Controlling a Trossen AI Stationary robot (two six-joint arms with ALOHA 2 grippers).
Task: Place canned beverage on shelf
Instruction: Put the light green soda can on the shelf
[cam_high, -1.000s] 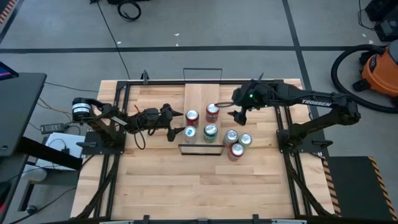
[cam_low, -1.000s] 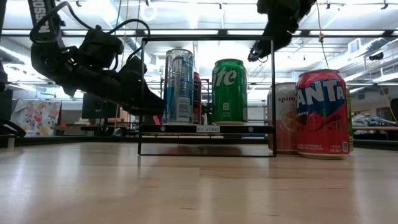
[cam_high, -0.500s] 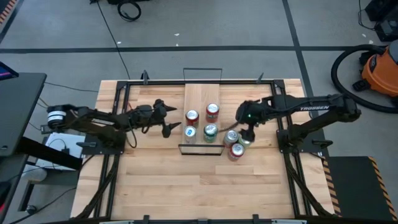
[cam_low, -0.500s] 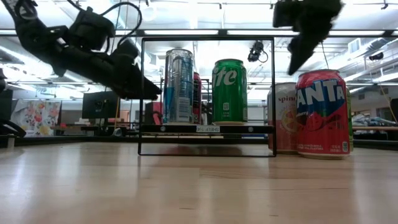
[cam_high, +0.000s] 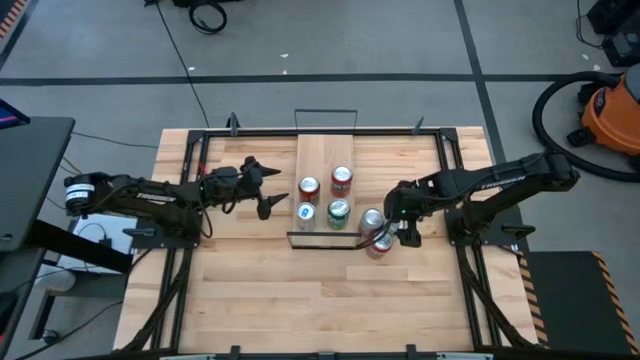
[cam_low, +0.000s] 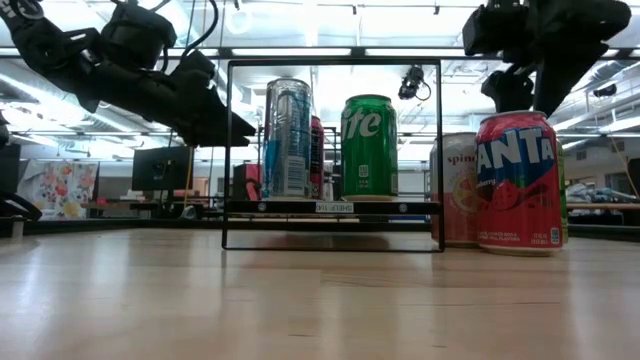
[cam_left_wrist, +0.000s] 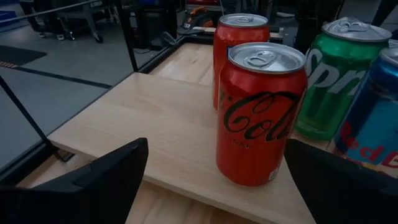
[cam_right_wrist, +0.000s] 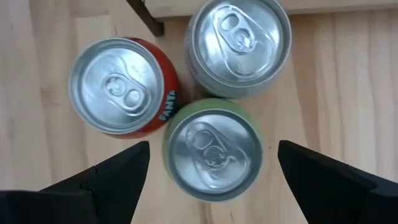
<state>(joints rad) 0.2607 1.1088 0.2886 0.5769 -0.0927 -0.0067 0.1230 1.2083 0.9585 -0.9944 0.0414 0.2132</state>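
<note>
— Where's your right gripper (cam_right_wrist: 205, 171) now?

— Straight above three cans standing off the shelf (cam_high: 322, 150), on the tabletop (cam_high: 300, 300) just past its right end. My fingers (cam_right_wrist: 118, 174) are spread wide, holding nothing, either side of the green can (cam_right_wrist: 212, 148).

— And the other two?

— A red Fanta (cam_right_wrist: 123, 86) and a pale can (cam_right_wrist: 239, 43), both touching or nearly touching the green one. Tight cluster.

— How will the green can handle?

— I'd judge it rigid and smooth, slick on the painted wall, with some weight if full. It's upright, silver lid, tab intact. I'd come down and close across the mid-wall, though the neighbours leave little room for a finger on that side.

— Your left gripper (cam_high: 262, 190)?

— Hanging open just off the shelf's left side, facing a Coke (cam_left_wrist: 260, 112). Four cans already stand on the board
</note>
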